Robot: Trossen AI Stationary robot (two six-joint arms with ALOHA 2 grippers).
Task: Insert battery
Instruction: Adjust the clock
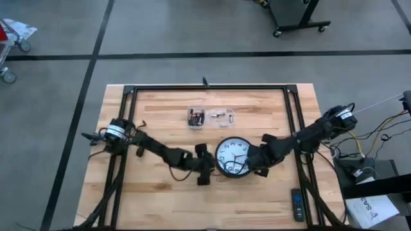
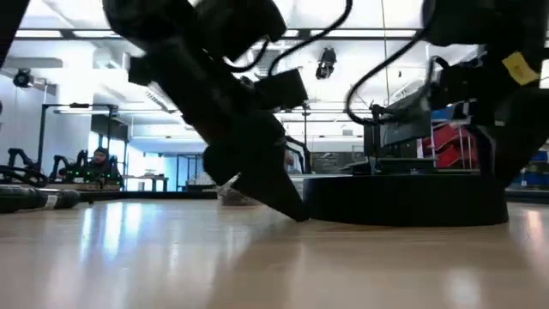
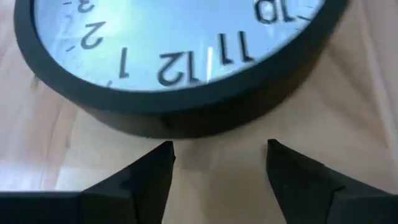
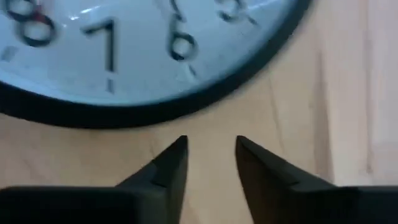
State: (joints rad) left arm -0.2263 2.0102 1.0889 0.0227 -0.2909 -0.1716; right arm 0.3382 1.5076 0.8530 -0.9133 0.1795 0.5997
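The clock (image 1: 232,157) lay face up between both grippers, so it likely needed flipping to reach the battery bay. The left gripper (image 3: 217,163), jaws wide and empty, faced the rim near 12; the right gripper (image 4: 210,155), jaws narrowly parted and empty, faced it near 6. Each should take the rim squarely. Beyond the clock lay two clear packs (image 1: 210,117), possibly batteries; a remote (image 1: 297,204) sat well clear.

Bare table (image 1: 154,192) near side; clock (image 1: 232,156) hemmed between both arms.
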